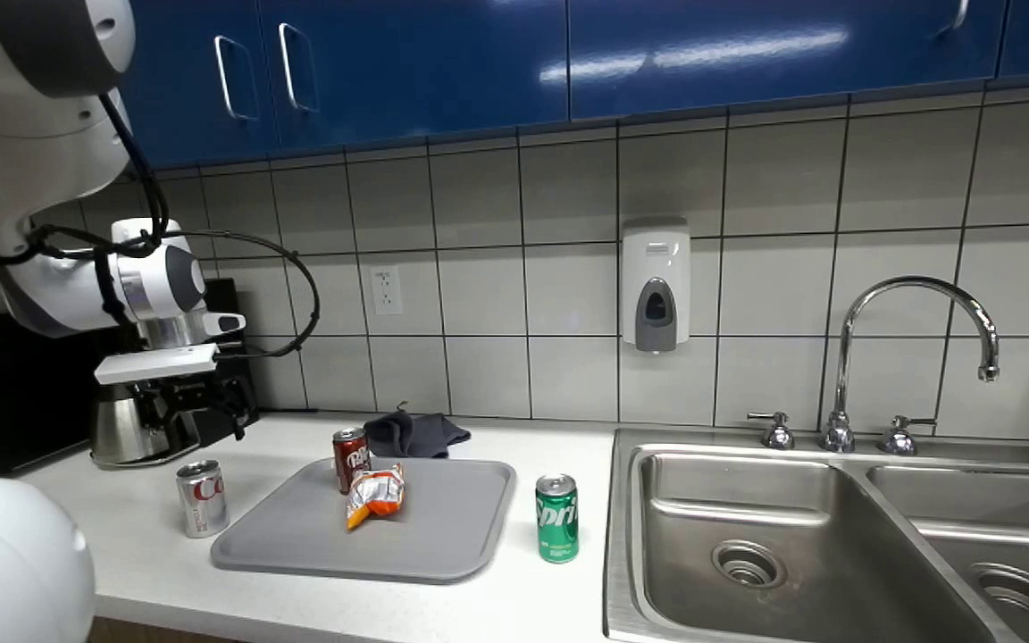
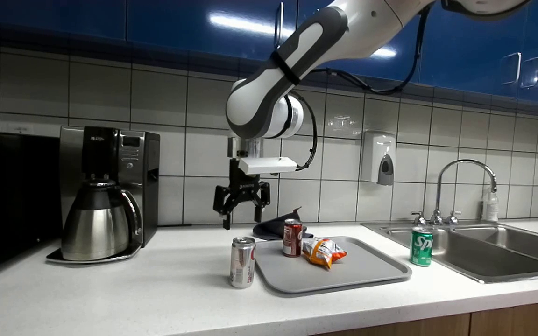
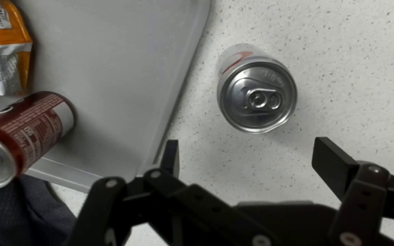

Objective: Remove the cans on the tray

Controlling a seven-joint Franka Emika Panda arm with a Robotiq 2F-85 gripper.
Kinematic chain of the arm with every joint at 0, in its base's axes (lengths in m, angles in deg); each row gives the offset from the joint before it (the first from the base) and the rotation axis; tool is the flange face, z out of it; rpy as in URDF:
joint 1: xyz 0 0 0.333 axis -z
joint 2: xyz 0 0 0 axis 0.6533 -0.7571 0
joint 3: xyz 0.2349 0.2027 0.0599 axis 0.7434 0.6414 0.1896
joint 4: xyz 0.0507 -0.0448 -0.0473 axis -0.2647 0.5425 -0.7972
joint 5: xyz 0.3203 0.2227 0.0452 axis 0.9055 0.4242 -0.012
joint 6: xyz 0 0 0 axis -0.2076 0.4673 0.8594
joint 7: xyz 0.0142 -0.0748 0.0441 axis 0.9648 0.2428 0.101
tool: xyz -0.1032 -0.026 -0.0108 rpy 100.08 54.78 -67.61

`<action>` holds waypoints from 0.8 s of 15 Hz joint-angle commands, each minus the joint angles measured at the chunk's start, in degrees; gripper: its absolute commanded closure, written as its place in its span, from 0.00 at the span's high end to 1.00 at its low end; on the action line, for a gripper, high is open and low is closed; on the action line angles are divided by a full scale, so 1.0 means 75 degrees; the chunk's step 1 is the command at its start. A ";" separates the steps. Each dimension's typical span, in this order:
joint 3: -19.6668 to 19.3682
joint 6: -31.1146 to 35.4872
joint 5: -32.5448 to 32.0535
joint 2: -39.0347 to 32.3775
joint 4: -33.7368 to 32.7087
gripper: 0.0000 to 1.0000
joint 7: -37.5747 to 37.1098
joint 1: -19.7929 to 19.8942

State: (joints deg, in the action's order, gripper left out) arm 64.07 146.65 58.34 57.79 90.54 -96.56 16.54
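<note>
since the snack bag lay beside the dr pepper can, we feared our wide-spread gripper snagging both.

Bag crowds red can, clr abv both

I see my black, jointed two-fingered pincer; pale round screw heads at its pivots, blocky black pads at its tips. Above the pincer: silvery cylindrical collar, flat white box. Higher: my smooth white arm, rounded, dark-grey panels, black strap, looping black cable.
</note>
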 commanded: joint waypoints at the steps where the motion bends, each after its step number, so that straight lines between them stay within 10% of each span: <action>1: -0.0169 -0.0112 -0.0122 0.0160 0.0009 1.00 -0.0208 0.0318; 12: -0.0969 -0.0373 -0.0075 -0.0619 -0.0959 1.00 -0.0531 0.1055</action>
State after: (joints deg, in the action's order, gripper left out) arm 57.10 146.51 58.36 54.88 86.87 -98.46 23.65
